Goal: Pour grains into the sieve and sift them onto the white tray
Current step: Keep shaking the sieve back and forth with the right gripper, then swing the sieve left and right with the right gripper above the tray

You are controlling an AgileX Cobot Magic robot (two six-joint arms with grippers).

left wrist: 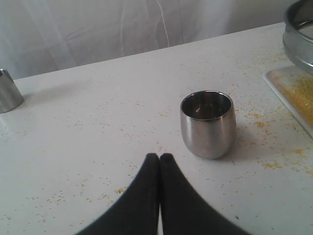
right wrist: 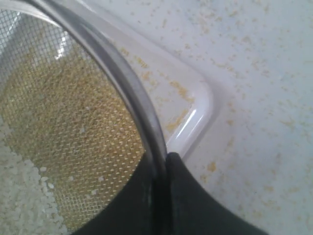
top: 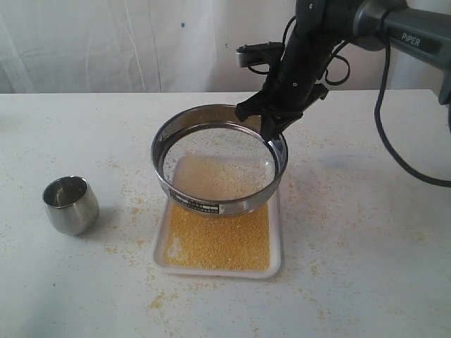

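The sieve [top: 243, 204] hangs tilted just above the white tray [top: 276, 239]. My right gripper [top: 271, 130] is shut on its far right rim; in the right wrist view the fingers [right wrist: 164, 159] pinch the steel rim [right wrist: 122, 83]. Yellow grains [top: 218, 239] cover the tray, and paler coarse grains [top: 218, 179] lie on the mesh. My left gripper [left wrist: 159, 156] is shut on nothing, low over the table near the steel cup [left wrist: 208, 122]. It is outside the exterior view.
The small rounded steel cup [top: 70, 204] stands upright on the table left of the tray. Loose grains are scattered over the white tabletop around the tray. Another steel object [left wrist: 7, 90] shows at the edge of the left wrist view. A white curtain hangs behind.
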